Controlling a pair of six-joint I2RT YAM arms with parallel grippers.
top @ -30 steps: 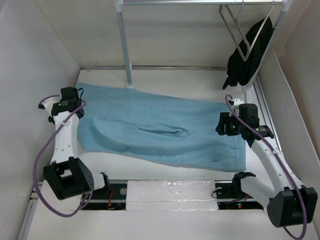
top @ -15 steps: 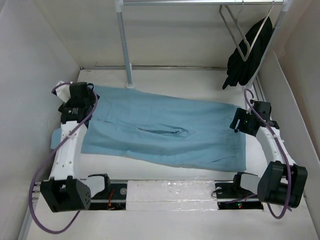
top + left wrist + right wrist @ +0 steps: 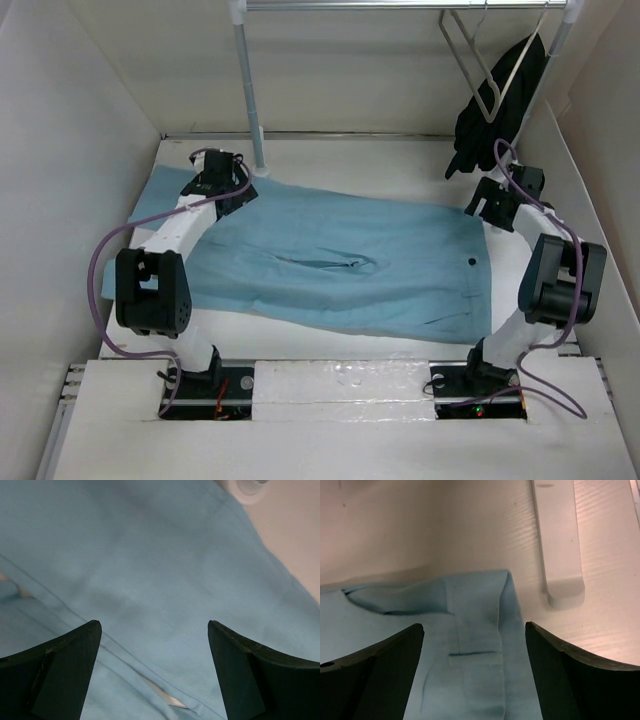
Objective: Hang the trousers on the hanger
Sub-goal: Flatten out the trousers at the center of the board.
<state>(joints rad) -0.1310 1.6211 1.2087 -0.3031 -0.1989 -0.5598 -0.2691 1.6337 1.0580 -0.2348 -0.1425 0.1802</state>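
Your table [image 3: 400, 170] has the trousers [image 3: 330, 265] spread flat across it, legs to the left, waist to the right. The rack pole [image 3: 248, 85] stands at the far edge, its foot just beside the trouser cloth. A black garment [image 3: 495, 110] hangs far right, and the hanger [image 3: 465, 62] is on the rail right by it, well apart from the trousers. Left gripper [image 3: 155, 630] is over the far leg, in from its end near the pole's foot, jaws wide apart, nothing held. Right gripper [image 3: 474, 630] is over the far-right waist corner, same: wide, empty. The dark button [image 3: 471, 262] shows at the waist.
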